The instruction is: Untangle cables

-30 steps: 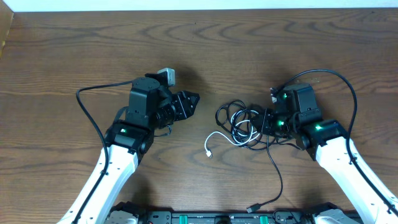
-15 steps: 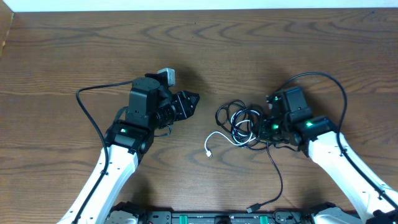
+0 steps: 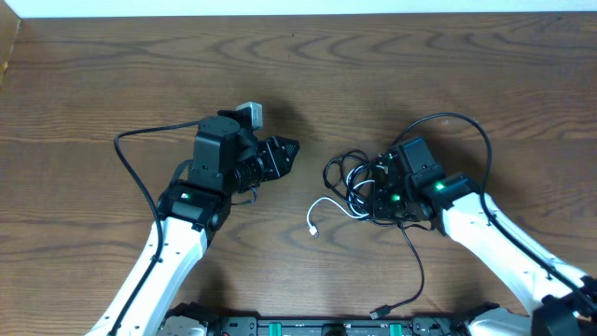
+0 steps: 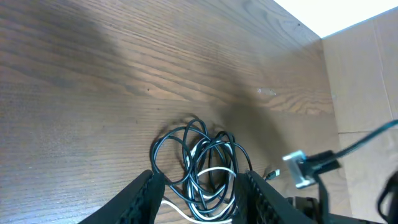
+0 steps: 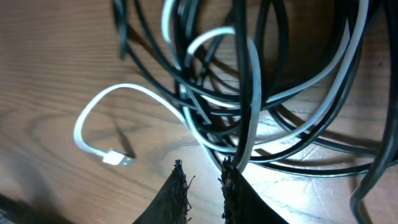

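Black and white cables (image 3: 362,189) lie tangled on the bench (image 3: 93,84) at centre right, with the right claw (image 5: 205,177) narrowly parted at their edge and the left claw (image 3: 289,154) half-open, empty, centre left.

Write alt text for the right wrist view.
Black and white cables lie knotted together on a wooden table, filling most of the frame. One white cable loops out to the left and ends in a small plug. The right gripper's two fingers sit slightly apart at the bottom edge, tips at the tangle.

Glossy plastic-coated cables (image 5: 250,106) lie on a matt, grained wooden table (image 3: 112,84).
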`<state>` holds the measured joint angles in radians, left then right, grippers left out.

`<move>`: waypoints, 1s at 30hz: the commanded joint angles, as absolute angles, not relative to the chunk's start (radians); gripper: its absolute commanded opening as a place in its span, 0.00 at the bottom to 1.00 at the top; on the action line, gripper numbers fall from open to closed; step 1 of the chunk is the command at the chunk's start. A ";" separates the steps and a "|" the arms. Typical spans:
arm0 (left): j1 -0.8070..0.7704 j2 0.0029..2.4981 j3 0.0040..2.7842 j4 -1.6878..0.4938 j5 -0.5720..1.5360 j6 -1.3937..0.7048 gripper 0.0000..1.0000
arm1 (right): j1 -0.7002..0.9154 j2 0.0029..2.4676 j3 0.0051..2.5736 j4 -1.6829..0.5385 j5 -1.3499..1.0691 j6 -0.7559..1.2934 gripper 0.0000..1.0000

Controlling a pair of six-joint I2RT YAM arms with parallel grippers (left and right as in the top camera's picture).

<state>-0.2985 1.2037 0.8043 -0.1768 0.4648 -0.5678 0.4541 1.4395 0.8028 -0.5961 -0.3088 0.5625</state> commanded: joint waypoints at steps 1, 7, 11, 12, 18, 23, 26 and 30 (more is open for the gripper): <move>-0.301 1.208 0.810 -0.179 0.459 -0.554 0.44 | 0.459 1.485 0.814 -0.595 -0.290 0.565 0.17; -0.301 1.208 0.810 -0.179 0.459 -0.554 0.44 | 0.459 1.523 0.814 -0.594 -0.291 0.564 0.14; -0.301 1.208 0.810 -0.179 0.459 -0.554 0.44 | 0.457 1.520 0.816 -0.582 -0.327 0.564 0.13; -0.301 1.208 0.810 -0.179 0.459 -0.554 0.45 | 0.457 1.517 0.816 -0.583 -0.329 0.564 0.12; -0.301 1.208 0.810 -0.179 0.459 -0.554 0.44 | 0.437 1.509 0.816 -0.644 -0.323 0.564 0.06; -0.301 1.208 0.810 -0.179 0.459 -0.554 0.44 | 0.411 1.509 0.816 -0.695 -0.278 0.544 0.09; -0.301 1.208 0.810 -0.179 0.459 -0.554 0.44 | 0.397 1.509 0.816 -0.720 -0.199 0.544 0.11; -0.301 1.208 0.810 -0.178 0.459 -0.554 0.44 | 0.369 1.507 0.816 -0.745 -0.107 0.544 0.13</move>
